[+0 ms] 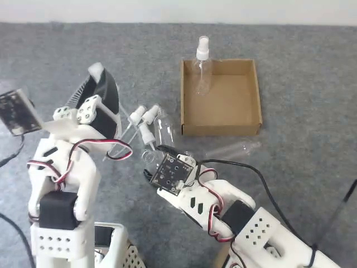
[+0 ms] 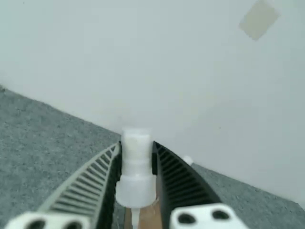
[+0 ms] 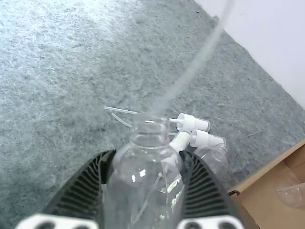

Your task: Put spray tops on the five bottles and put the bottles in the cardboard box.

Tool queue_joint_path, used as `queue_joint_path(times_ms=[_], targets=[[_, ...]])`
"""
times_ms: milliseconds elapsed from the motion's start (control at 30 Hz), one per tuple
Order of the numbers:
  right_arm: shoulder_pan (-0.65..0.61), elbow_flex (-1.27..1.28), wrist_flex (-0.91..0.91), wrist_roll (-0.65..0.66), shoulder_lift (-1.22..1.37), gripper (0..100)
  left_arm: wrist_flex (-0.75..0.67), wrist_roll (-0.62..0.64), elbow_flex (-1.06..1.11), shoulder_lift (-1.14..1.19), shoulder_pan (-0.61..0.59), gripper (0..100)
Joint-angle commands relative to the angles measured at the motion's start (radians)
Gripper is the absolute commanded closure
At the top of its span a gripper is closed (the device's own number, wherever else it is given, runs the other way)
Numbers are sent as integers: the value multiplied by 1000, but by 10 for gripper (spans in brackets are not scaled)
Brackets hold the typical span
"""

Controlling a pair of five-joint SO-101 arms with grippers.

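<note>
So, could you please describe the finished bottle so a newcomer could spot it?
Find the cardboard box on the grey mat. A clear bottle stands in its far left corner. It alone is inside the box, white spray top fitted.

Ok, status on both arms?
Left gripper shut on spray top. Right gripper shut on bottle, dip tube at its mouth. One capped bottle upright in cardboard box. Loose spray tops on the mat nearby.
</note>
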Motion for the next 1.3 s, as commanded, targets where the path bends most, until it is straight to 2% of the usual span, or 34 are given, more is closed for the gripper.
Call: queue_joint_path(times_ms=[0,467,667,767,900,1133,1267], targets=[[-7,-5,-13,-14,-30,992,-55,-35,-36,3,0,989],[-7,-5,-13,-14,-30,992,100,-35,-21,3,11,989],[-2,-5,-13,-15,-35,992,118,-51,48,5,103,989],[47,-5,-18,-20,-39,992,120,-126,105,5,138,989],[113,-11,-36,-117,-39,992,117,-203,186,5,175,989],[122,-6,-58,-138,-39,992,115,-210,254,5,275,989],[124,-6,-59,-138,-39,992,121,-210,257,5,272,989]])
